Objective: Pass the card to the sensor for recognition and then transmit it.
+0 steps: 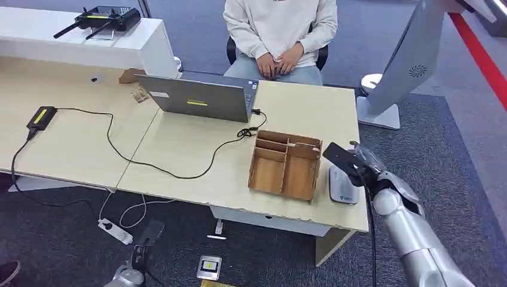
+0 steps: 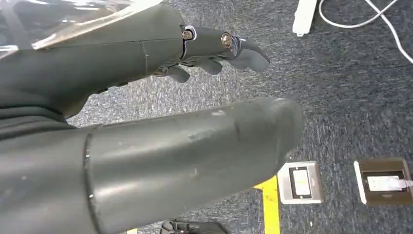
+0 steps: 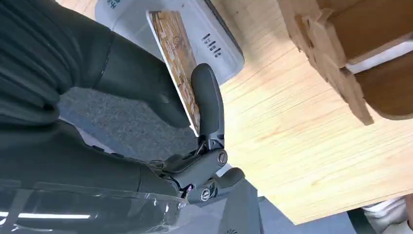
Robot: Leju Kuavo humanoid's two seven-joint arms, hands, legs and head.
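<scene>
At the desk's near right corner, the right hand pinches the card between thumb and a dark finger, its printed face tilted above the pale grey sensor. In the head view the card can't be clearly made out; it is hovering rather than touching, as far as can be told. A wooden organiser sits at the sensor's 9 o'clock; a laptop lies farther back, before a seated person. The left hand hangs low over carpet, fingers loosely apart, holding nothing. The recognition step appears under way; next the card likely needs lowering flat onto the reader, then handing across.
</scene>
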